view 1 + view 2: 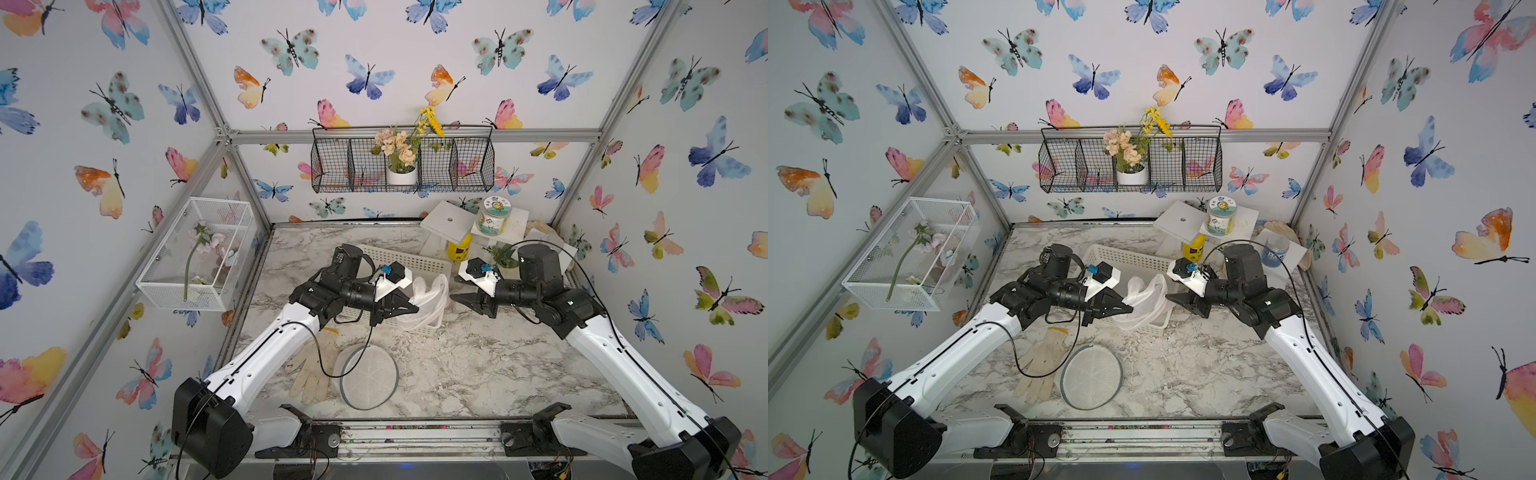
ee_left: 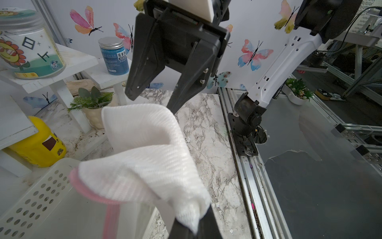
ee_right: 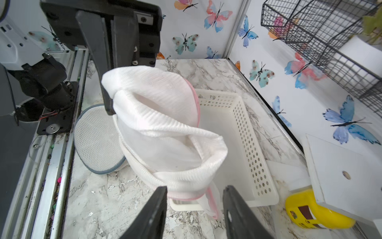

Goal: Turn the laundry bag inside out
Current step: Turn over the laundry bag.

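Observation:
The laundry bag (image 1: 428, 299) (image 1: 1144, 299) is white mesh with a pink trim. It hangs bunched over the near corner of a white perforated basket (image 1: 409, 261). My left gripper (image 1: 415, 309) (image 1: 1130, 309) (image 2: 194, 227) is shut on a fold of the bag's rim (image 2: 148, 149) and holds it up. In the right wrist view the bag's mouth (image 3: 165, 134) gapes open, with the left gripper (image 3: 108, 101) pinching its far edge. My right gripper (image 1: 455, 299) (image 1: 1169, 298) (image 3: 195, 188) is open and holds nothing. Its tips stand just short of the bag's near, pink-trimmed edge.
A round mesh disc with a grey rim (image 1: 368, 376) and a cream glove (image 1: 313, 365) lie on the marble table in front of the left arm. Behind the right gripper stand a yellow bottle (image 1: 459, 249), a small potted plant (image 1: 503, 255) and white stands with a jar (image 1: 492, 216).

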`<state>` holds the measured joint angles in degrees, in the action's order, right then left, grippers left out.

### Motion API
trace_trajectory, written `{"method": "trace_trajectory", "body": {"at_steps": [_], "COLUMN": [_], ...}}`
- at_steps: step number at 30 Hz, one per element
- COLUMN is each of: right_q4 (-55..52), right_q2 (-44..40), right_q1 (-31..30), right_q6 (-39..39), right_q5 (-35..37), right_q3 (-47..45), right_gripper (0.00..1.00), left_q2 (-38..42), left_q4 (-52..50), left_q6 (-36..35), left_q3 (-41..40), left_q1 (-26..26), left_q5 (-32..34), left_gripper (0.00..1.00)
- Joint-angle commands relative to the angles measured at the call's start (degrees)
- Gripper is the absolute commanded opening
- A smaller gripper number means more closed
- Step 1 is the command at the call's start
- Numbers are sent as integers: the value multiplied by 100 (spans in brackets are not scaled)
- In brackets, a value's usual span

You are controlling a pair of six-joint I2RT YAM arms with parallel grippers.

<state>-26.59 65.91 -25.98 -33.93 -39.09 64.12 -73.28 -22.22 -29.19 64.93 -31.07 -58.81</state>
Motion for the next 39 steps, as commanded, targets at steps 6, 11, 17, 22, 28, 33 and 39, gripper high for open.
{"method": "trace_trajectory", "body": {"at_steps": [6, 11, 17, 22, 28, 33, 39], "right_q4": [-203, -73, -102, -233, -458, -562, -764], "right_q2": [308, 350, 430, 458, 450, 388, 303], "right_q1": [-127, -162, -244, -363, -477, -546, -645], "right_q6": [-872, -847, -927, -1095, -1338, -1410, -1577], "right_q5": [-709, -749, -817, -796, -622, -558, -460], "right_q3": [338, 380, 391, 347, 321, 255, 199], "right_gripper": [45, 45, 43, 40, 40, 38, 34], "left_q2": [-170, -279, -340, -395, -437, -510, -609], "left_q4": [-629, -962, -1004, -1042, -1075, -1100, -1002], "left_q6": [-618, -851, -886, -904, -907, -832, -577], "left_q3": [383, 534, 591, 658, 714, 784, 830], "left_q1": [22, 22, 22, 22, 22, 22, 22], "left_q5": [-194, -158, -173, -179, -128, -80, 304], "left_gripper": [0, 0, 0, 0, 0, 0, 0]}}
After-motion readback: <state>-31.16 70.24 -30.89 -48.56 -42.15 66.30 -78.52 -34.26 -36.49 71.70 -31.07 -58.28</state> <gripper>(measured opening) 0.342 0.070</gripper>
